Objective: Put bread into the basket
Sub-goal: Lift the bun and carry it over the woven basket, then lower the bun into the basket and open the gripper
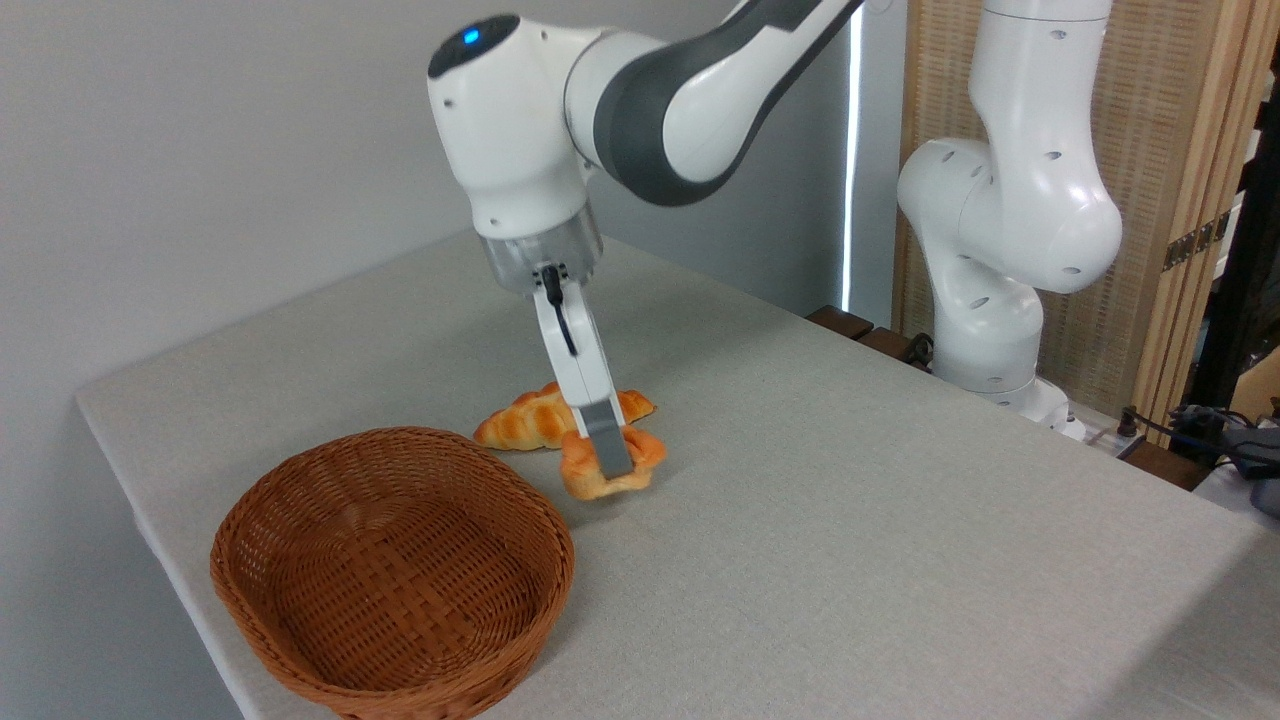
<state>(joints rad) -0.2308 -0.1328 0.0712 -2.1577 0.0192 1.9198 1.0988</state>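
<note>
The bread (640,462), a small orange-golden bun with a scalloped edge, is held just above the middle of the grey table just right of the basket (300,640). It is tilted so its paler underside shows. My gripper (612,462) reaches down onto it. The near finger (603,428) covers the bun's middle and the far finger is hidden behind it. The jaws look closed on the bun, which bulges up on both sides of the finger. The reddish-brown wicker basket stands empty at the front left.
A longer braided golden loaf (525,420) lies right behind the bun, touching or nearly touching it. The table's left edge (130,470) runs close to the basket. The arm's white base (985,320) stands at the back right, with cables beside it.
</note>
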